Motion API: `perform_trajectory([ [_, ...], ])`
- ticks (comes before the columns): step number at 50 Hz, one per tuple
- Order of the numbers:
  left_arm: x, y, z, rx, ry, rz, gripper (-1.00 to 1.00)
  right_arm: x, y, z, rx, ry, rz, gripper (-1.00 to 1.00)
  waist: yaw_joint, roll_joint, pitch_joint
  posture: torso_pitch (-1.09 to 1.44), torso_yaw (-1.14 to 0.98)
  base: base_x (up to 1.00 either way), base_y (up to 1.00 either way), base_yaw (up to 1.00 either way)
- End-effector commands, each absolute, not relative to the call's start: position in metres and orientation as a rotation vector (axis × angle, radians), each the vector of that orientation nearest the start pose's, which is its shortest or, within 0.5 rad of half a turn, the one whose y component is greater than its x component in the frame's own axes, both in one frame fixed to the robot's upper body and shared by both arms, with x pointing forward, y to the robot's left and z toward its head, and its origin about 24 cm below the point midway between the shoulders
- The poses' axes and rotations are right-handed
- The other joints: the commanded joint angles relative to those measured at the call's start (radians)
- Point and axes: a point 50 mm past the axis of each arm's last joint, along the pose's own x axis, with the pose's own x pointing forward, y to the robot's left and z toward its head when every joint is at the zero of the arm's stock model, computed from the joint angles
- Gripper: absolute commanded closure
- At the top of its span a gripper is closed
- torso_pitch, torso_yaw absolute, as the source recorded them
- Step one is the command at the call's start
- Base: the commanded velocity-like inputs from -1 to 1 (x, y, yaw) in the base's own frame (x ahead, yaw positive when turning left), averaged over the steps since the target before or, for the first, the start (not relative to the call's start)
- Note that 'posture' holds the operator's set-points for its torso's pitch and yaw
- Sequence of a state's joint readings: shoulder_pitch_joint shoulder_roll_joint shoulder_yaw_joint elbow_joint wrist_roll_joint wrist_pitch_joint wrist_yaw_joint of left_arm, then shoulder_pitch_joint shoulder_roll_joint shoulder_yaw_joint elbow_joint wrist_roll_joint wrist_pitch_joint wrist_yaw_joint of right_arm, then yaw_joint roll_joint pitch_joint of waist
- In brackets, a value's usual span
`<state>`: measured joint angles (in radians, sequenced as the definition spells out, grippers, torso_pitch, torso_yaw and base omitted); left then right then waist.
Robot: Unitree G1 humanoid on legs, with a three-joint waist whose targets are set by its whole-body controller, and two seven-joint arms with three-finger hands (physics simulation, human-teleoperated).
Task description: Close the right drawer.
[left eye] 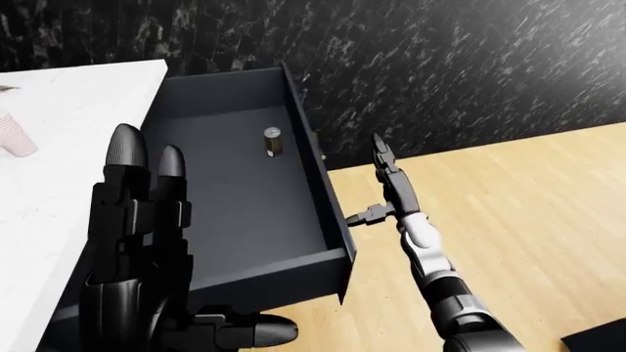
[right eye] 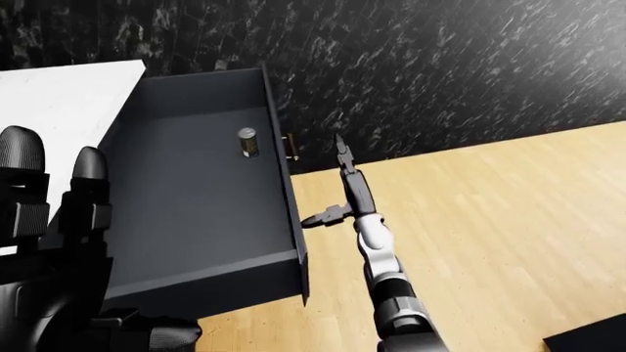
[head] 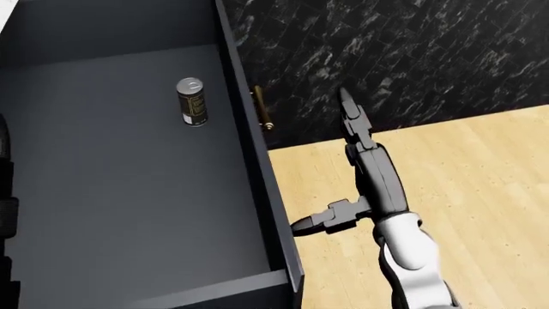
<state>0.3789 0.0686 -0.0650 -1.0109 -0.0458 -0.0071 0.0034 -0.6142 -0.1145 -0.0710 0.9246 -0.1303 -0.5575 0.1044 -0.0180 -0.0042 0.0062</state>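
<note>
The right drawer is a dark grey box that stands pulled far out from under the white counter. A small can stands upright on its floor. A brass handle shows on the outer face of its front panel. My right hand is open, its fingers stretched flat alongside that panel, to the right of it. Its thumb tip points at the panel and looks to touch it or nearly so. My left hand is open and empty, raised at the bottom left over the drawer's left side.
A white counter lies to the left with a pink striped cup at the edge of the view. A black marble wall runs along the top. A wooden floor spreads to the right, with a dark shape in its bottom right corner.
</note>
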Motion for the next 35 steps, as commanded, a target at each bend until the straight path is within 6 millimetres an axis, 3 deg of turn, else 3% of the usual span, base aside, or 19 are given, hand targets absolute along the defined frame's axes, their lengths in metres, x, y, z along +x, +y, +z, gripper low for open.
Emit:
perform_trajectory([
  [1,0.134,0.153,0.201,0.019,-0.711,-0.019,-1.0,0.353,-0.121,0.072,-0.273,-0.268,0.306,-1.0,0.008,0.0,-0.011,0.0,0.0,0.0,0.0,0.0],
  [15,0.133,0.152,0.201,0.02,-0.713,-0.021,-1.0,0.358,-0.096,0.068,-0.276,-0.245,0.377,-1.0,0.002,0.007,-0.014,0.0,0.0,0.0,0.0,0.0],
  [35,0.133,0.154,0.201,0.017,-0.709,-0.015,-1.0,0.365,-0.07,0.079,-0.281,-0.234,0.516,-1.0,0.004,0.013,-0.017,0.0,0.0,0.0,0.0,0.0],
])
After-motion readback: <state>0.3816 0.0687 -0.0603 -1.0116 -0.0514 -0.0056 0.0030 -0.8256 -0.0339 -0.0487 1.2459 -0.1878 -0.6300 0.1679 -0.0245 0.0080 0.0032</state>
